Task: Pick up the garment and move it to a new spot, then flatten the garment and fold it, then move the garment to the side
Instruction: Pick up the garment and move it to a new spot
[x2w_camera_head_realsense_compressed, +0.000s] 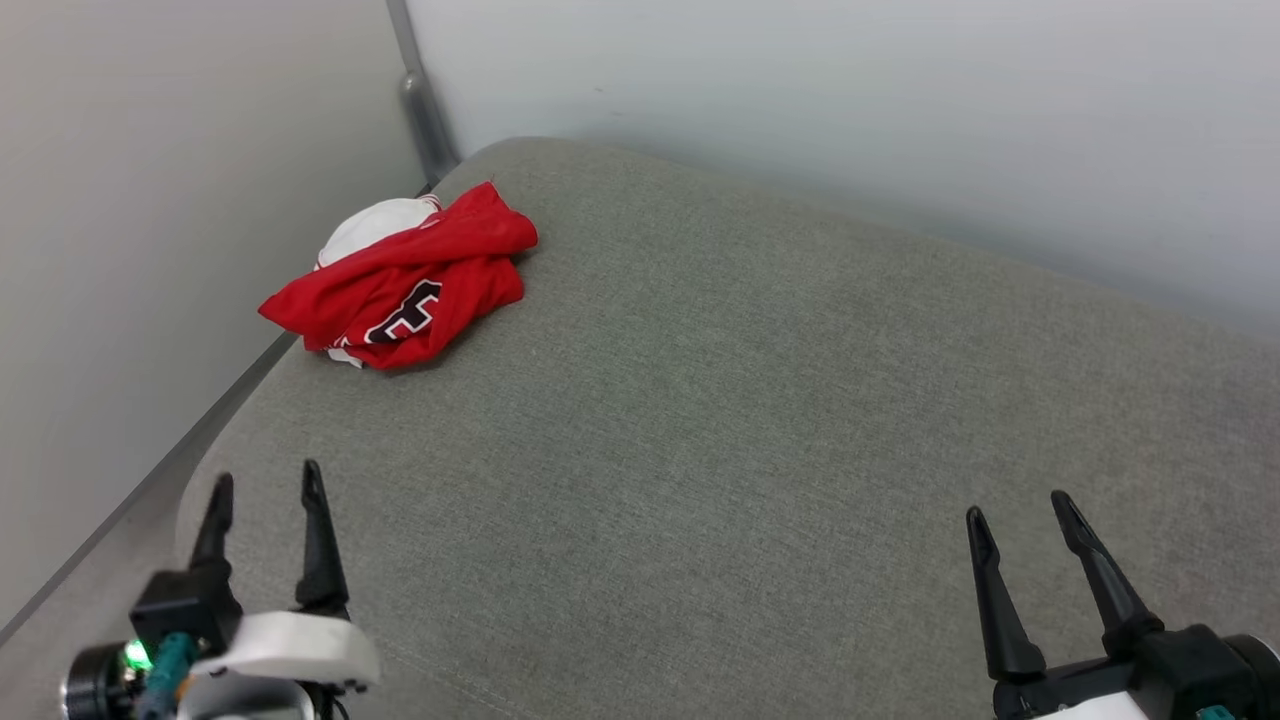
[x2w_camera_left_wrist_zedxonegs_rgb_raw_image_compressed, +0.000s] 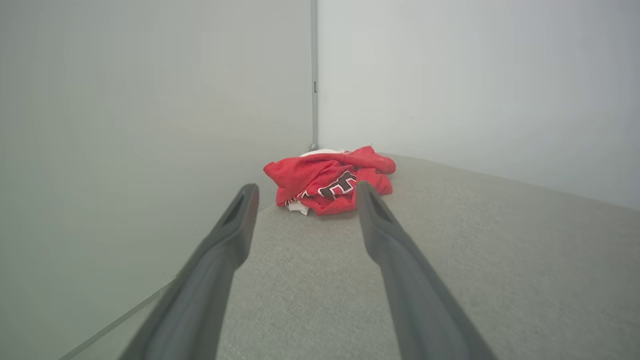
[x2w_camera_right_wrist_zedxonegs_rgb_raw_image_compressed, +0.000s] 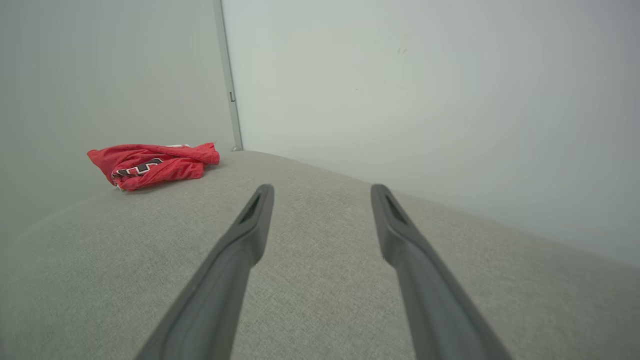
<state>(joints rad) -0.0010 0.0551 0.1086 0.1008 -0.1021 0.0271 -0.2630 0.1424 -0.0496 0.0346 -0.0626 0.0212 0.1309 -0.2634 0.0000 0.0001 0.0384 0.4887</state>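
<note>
- Head view: my left pincer (x2w_camera_head_realsense_compressed: 267, 473) and my right pincer (x2w_camera_head_realsense_compressed: 1017, 504) sit low at the near side of the grey padded surface (x2w_camera_head_realsense_compressed: 700, 400). Each has its fingers spread, with nothing between them.
- The garment (x2w_camera_head_realsense_compressed: 400, 290) lies crumpled well ahead of my left pincer and a little to its right, and far ahead-left of my right pincer, near the corner of the walls (x2w_camera_head_realsense_compressed: 150, 200).
- The heap's long axis slants from near-left to far-right. The number print faces up and towards me, and a white sleeve shows on the far side.
- Left wrist view: the garment (x2w_camera_left_wrist_zedxonegs_rgb_raw_image_compressed: 320, 180) sits almost dead ahead of my left pincer (x2w_camera_left_wrist_zedxonegs_rgb_raw_image_compressed: 305, 186), framed by its open fingers but well apart from them.
- Right wrist view: my right pincer (x2w_camera_right_wrist_zedxonegs_rgb_raw_image_compressed: 322, 187) is open, and the garment (x2w_camera_right_wrist_zedxonegs_rgb_raw_image_compressed: 150, 165) lies far ahead and to its left, long side across my line.
- As I judge it, the first pick-up has not begun. Next I should reach my left arm forward, drop onto a raised fold and close on it.
</note>
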